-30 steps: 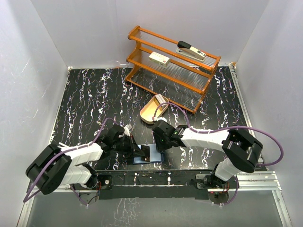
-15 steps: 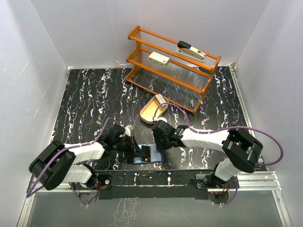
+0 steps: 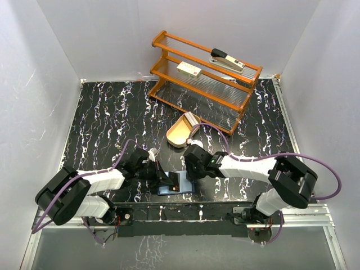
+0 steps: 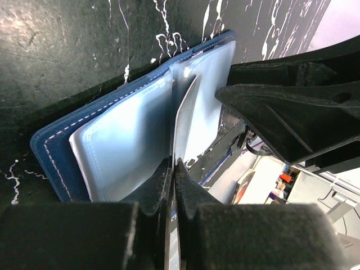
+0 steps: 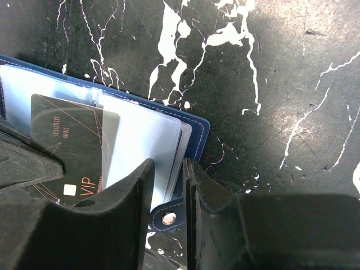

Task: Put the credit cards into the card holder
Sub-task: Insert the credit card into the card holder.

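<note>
The card holder [image 3: 179, 188] lies open near the table's front edge, its pale blue pockets [image 4: 124, 143] facing up. My left gripper [image 3: 167, 179] is shut on a credit card, seen edge-on in the left wrist view [image 4: 184, 115]. In the right wrist view this card [image 5: 64, 143] is dark, marked "VIP", with its far end under a clear pocket. My right gripper [image 3: 188, 175] stands on the holder's right edge [image 5: 194, 132]. Its jaws are nearly closed over the pocket edges, and the snap tab [image 5: 167, 218] shows between them. More pale cards [image 3: 193, 118] lie in the tan tray.
The tan oval tray [image 3: 178, 135] sits just behind the grippers. An orange wooden rack [image 3: 202, 84] at the back holds a cream box with a red label [image 3: 189, 70] and a stapler [image 3: 226, 60]. White walls enclose the black marbled table.
My left gripper has edged right with the card, closer over the holder. My right arm has shifted slightly right. The holder stays in place.
</note>
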You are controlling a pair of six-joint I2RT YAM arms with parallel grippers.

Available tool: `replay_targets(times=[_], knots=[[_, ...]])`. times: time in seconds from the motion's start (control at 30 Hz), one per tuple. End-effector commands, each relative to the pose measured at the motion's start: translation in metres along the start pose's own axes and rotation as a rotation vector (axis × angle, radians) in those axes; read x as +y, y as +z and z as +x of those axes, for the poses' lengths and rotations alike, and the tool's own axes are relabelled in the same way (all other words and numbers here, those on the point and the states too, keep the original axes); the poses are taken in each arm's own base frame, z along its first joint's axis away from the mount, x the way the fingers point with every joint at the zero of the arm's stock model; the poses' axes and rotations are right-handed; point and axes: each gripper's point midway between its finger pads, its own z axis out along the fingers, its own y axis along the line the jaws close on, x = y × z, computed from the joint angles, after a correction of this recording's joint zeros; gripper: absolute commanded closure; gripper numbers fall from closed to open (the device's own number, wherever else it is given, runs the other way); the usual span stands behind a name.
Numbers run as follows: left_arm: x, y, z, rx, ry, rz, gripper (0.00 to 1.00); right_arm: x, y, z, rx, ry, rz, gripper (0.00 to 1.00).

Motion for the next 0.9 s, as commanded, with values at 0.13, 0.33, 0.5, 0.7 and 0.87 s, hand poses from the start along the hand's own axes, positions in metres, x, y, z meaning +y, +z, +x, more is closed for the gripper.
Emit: replay_targets(times=[0.13, 0.33, 0.5, 0.7, 0.87], knots=[[0.021, -0.005, -0.010, -0.084, 0.015, -0.108, 1.00, -0.012, 0.000, 0.010, -0.004, 0.033, 0.035, 0.76], [0.015, -0.001, -0.009, -0.081, 0.001, -0.059, 1.00, -0.011, -0.002, 0.009, -0.011, 0.046, 0.027, 0.76], [0.018, 0.002, -0.005, -0.070, -0.029, -0.060, 1.00, -0.014, 0.000, 0.011, -0.008, 0.046, 0.042, 0.76], [0.018, 0.006, -0.001, -0.069, -0.044, -0.052, 1.00, -0.014, -0.001, 0.011, -0.014, 0.064, 0.039, 0.76], [0.012, 0.010, -0.001, -0.063, -0.052, -0.042, 1.00, -0.012, -0.003, 0.011, -0.017, 0.076, 0.028, 0.76]])
